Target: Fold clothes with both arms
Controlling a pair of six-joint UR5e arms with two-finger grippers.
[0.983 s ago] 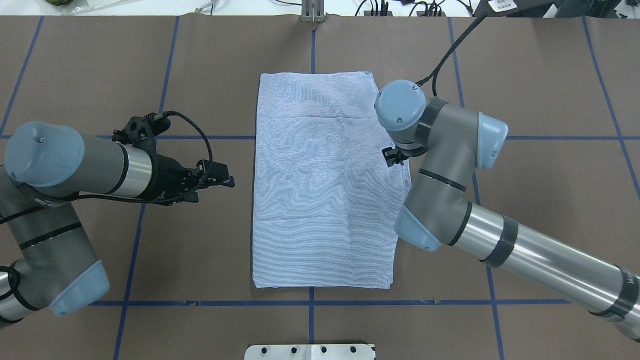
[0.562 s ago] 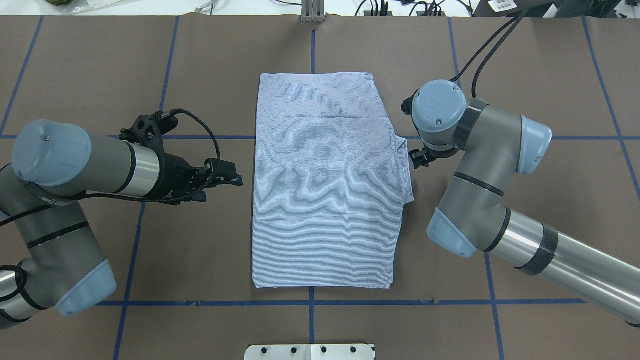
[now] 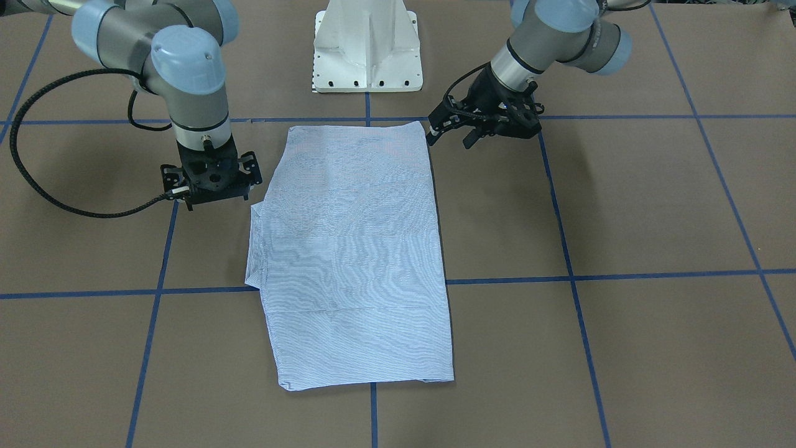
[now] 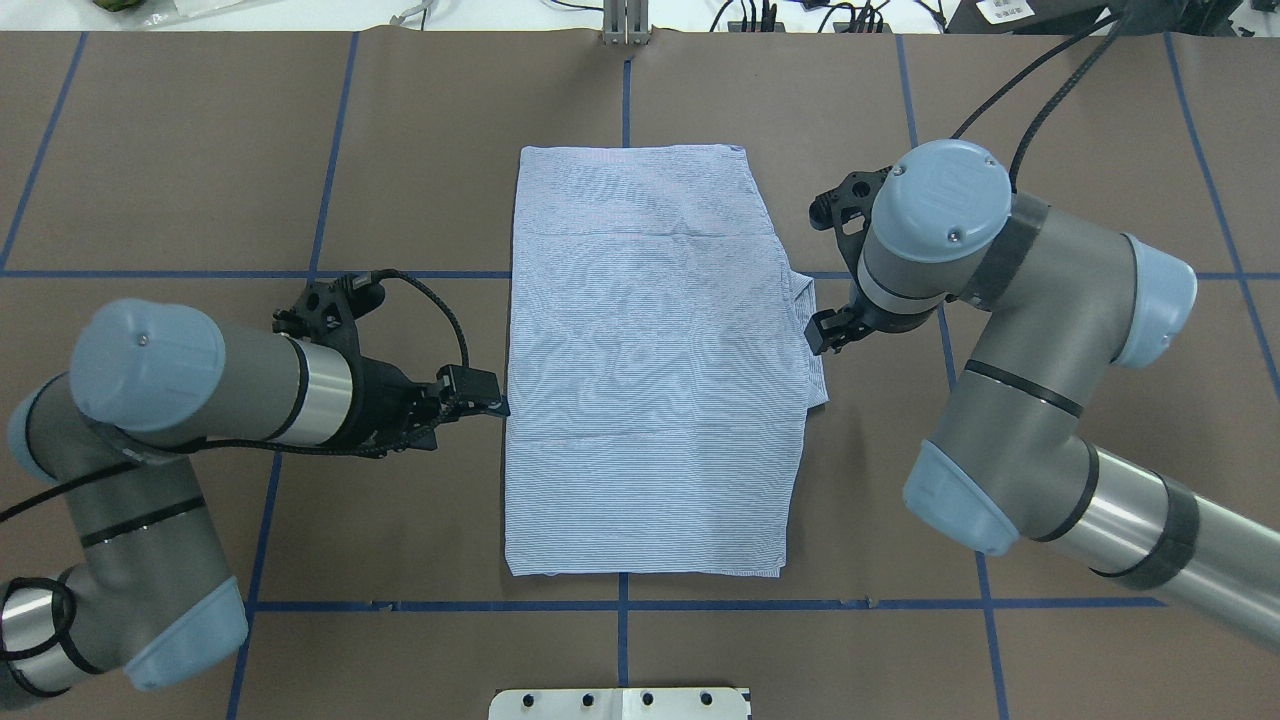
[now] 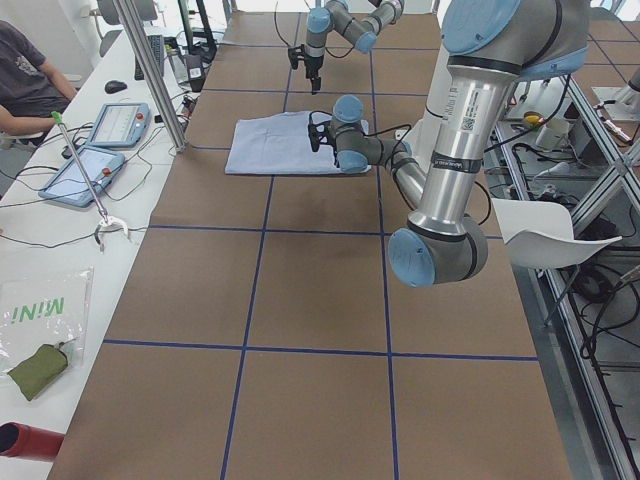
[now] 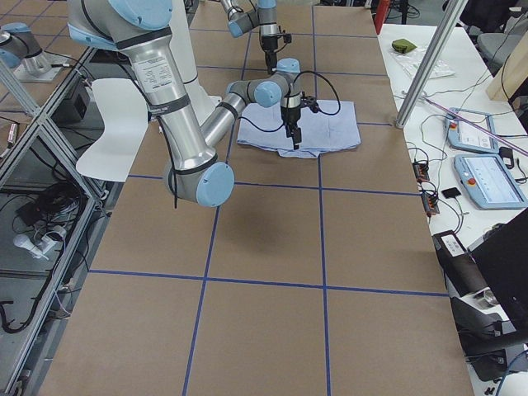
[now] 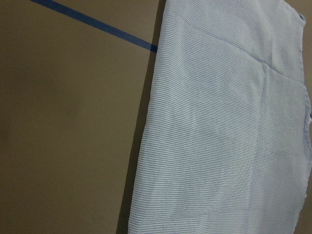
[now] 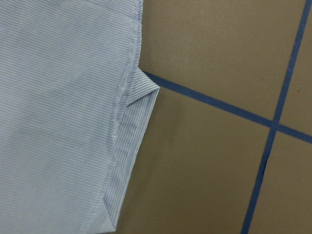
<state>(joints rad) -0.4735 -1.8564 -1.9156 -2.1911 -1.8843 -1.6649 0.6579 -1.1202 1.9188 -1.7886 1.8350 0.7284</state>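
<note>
The clothes are one light blue-and-white pinstriped shirt (image 4: 650, 370), folded into a tall rectangle and lying flat mid-table (image 3: 354, 249). A narrow folded flap (image 8: 134, 141) sticks out past its right edge. My left gripper (image 4: 492, 406) hangs above the table, pointing mostly down, its tips at the shirt's left edge (image 7: 146, 146), and it looks open and empty (image 3: 449, 135). The right gripper (image 4: 826, 334) points straight down just off the protruding flap, holding nothing (image 3: 211, 186), and appears open. Neither wrist view shows any fingers.
Blue tape lines (image 4: 622, 606) grid the brown table. The white robot base (image 3: 368, 50) stands at the robot's side. A person (image 5: 25, 85), tablets (image 5: 120, 125) and cables line the far bench, with a metal post (image 6: 429, 58) at the table's edge.
The right arm has drawn back to the right, off the shirt, leaving the flap showing. The left gripper has slid closer to the shirt's left edge and toward the robot.
</note>
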